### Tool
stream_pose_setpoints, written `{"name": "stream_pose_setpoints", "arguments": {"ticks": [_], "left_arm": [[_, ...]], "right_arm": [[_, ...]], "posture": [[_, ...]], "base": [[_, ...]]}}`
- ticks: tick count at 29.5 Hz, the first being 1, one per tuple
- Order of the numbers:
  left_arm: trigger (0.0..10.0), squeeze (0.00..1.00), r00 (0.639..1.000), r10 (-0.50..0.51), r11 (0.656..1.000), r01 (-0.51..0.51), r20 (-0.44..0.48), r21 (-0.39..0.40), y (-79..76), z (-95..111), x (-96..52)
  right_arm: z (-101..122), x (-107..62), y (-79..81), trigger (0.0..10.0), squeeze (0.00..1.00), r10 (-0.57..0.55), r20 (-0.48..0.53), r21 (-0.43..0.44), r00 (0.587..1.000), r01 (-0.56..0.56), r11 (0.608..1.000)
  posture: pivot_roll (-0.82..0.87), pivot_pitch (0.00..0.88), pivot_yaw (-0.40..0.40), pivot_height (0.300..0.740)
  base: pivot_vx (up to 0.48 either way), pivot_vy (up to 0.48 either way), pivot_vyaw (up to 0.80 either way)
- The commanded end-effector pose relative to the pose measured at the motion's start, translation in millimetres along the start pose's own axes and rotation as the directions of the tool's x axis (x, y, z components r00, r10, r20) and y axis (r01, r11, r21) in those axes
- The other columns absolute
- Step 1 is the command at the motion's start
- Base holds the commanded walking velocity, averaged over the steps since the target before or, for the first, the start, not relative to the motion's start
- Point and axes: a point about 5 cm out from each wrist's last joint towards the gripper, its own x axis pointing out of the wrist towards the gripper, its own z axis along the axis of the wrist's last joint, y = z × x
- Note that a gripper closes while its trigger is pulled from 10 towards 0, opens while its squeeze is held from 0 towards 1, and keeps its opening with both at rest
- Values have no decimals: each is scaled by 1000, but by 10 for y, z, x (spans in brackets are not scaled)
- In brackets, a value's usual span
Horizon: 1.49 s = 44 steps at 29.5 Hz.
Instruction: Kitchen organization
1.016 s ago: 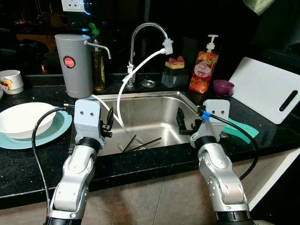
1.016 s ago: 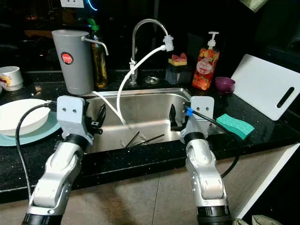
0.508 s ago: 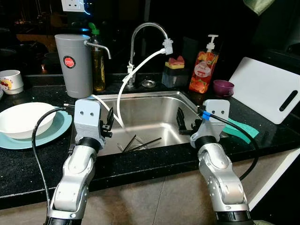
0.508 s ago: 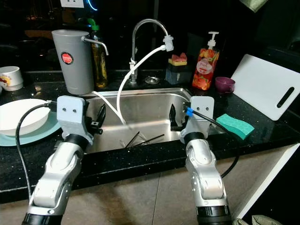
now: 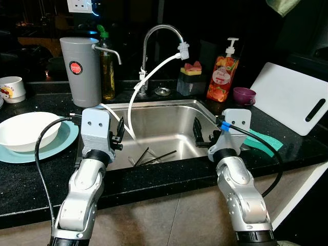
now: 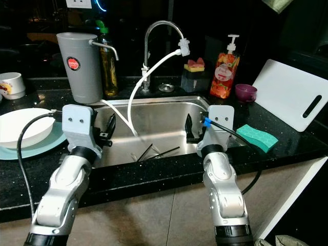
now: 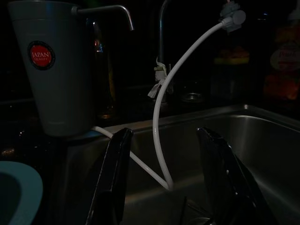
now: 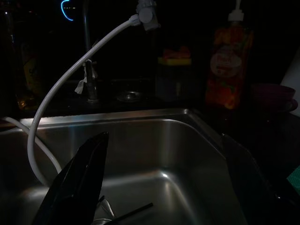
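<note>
Both spread wide and empty: left hand (image 5: 119, 134) at the steel sink's (image 5: 169, 108) left rim, right hand (image 5: 201, 134) at its right. Dark chopsticks (image 5: 154, 157) on the basin floor between.

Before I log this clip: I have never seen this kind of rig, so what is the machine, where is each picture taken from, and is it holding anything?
It is a humanoid robot at a kitchen sink. Two pictures come from its head, looking down at its two silver arms. The other two, much darker, come from cameras on its wrists and look along the black fingers.

The left gripper and the right gripper both hang over the sink's front edge, fingers open and holding nothing.

In the basin lie dark chopsticks and a white hose running from the faucet. On the robot's left, a white bowl sits on a teal plate, with a grey dispenser behind. On its right lie a green sponge, a soap bottle, a purple cup and a white cutting board.
</note>
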Motion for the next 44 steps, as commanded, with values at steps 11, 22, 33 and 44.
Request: {"name": "stream_pose_setpoints", "arguments": {"ticks": [11,22,33,44], "left_arm": [[10000,0,1000,-12,1000,12,-4,-4,-47,-28,19],[10000,0,1000,-14,1000,14,0,1,-36,-21,32],[10000,0,1000,-15,1000,15,1,-1,-40,-20,35],[10000,0,1000,-10,1000,10,-2,3,-26,-26,25]], "right_arm": [[44,3,-19,10000,0,-6,12,-12,1000,6,1000],[45,12,-3,10000,0,-1,16,-7,1000,1,1000],[40,6,-5,10000,0,-4,15,-7,1000,4,1000],[37,5,-1,10000,0,-2,12,-7,1000,2,1000]], "posture": [[67,38,-73,740],[76,29,-71,740],[75,32,-71,740],[79,41,-75,740]], "base": [[0,0,0],[0,0,0],[0,0,0],[0,0,0]]}}
